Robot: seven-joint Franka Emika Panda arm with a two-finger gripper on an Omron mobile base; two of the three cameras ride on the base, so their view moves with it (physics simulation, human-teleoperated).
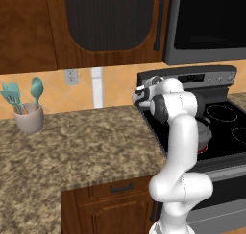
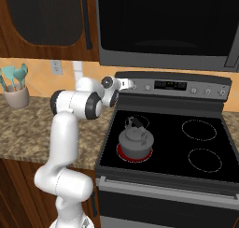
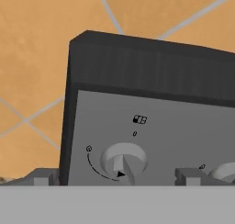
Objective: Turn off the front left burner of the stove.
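Observation:
The stove [image 2: 172,147] has a black glass top and a raised grey back panel [image 3: 174,126]. On the front left burner [image 2: 119,153], which glows red, stands a grey kettle [image 2: 135,138]; the glow [image 1: 202,149] also shows beside my arm. My gripper [image 2: 127,85] is up at the left end of the back panel, open and holding nothing. In the hand view the leftmost knob [image 3: 123,159] sits close ahead, between my spread fingertips [image 3: 46,177], and a second knob [image 3: 225,170] is at the right edge. The gripper [image 1: 141,95] sits against the panel's left end.
A black-doored microwave [image 2: 168,26] hangs above the stove. Left of the stove runs a granite counter [image 1: 81,142] with a crock of teal utensils [image 1: 30,117] at its back. Three unlit rings [image 2: 200,130] mark the remaining burners. Wooden cabinets [image 1: 105,17] hang overhead.

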